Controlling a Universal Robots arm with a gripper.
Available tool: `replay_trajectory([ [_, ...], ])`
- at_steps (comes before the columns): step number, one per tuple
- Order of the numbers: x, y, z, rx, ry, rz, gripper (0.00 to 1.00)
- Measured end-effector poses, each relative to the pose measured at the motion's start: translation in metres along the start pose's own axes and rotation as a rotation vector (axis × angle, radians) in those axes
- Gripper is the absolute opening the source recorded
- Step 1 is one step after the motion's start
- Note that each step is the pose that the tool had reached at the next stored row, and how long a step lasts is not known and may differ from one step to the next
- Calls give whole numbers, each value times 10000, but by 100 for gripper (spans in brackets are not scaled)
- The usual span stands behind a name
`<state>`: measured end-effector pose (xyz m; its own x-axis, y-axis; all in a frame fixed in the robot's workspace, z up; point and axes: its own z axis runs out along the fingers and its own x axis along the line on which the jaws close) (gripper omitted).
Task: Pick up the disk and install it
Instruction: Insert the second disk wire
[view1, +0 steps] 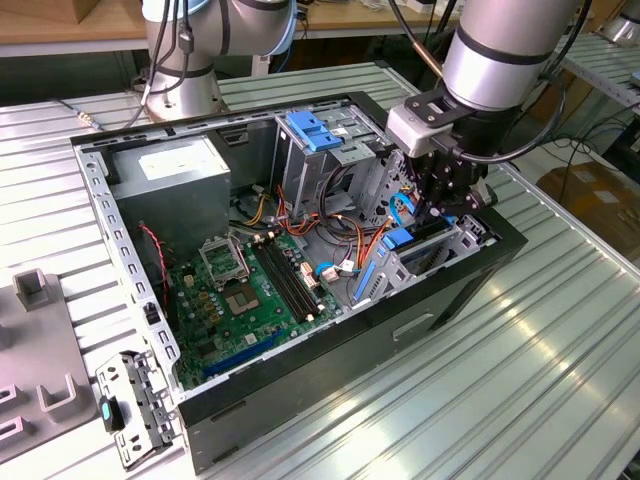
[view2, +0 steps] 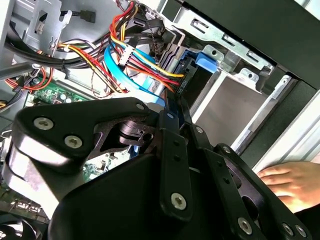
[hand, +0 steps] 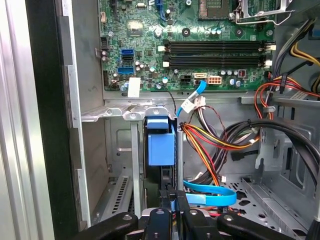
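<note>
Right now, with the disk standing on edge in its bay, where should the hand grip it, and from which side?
Probably take the disk by its thin exposed edge, coming down through the open side of the case: the bay walls cover its broad faces.

Even, bright overhead light fills the scene. Glare streaks the ribbed metal table (view1: 560, 330) and the arm's silver casing (view1: 500, 50). Beneath the gripper (hand: 172, 212) the drive bay lies in shadow. Nearest the lens, the gripper's black links look soft in both wrist views.
</note>
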<state>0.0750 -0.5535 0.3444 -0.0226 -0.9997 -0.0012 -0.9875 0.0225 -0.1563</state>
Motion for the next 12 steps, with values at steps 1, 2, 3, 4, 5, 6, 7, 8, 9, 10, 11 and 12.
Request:
replay_trajectory([
  [1,0,1,5,0,0,0,16],
  [2,0,3,17,0,-2,0,16],
  [3,0,5,32,0,2,0,16],
  [4,1,6,38,-1,3,-1,16],
  [5,1,7,40,0,0,0,16],
  [6,1,7,40,0,-1,1,16],
  [7,1,6,41,0,-1,0,16],
  [8,1,6,41,0,-3,0,17],
  [9,2,6,40,1,-5,1,17],
  [10,2,5,32,1,-6,1,17],
  [11,2,3,21,1,-7,1,24],
  [12,1,0,1,0,-2,0,24],
])
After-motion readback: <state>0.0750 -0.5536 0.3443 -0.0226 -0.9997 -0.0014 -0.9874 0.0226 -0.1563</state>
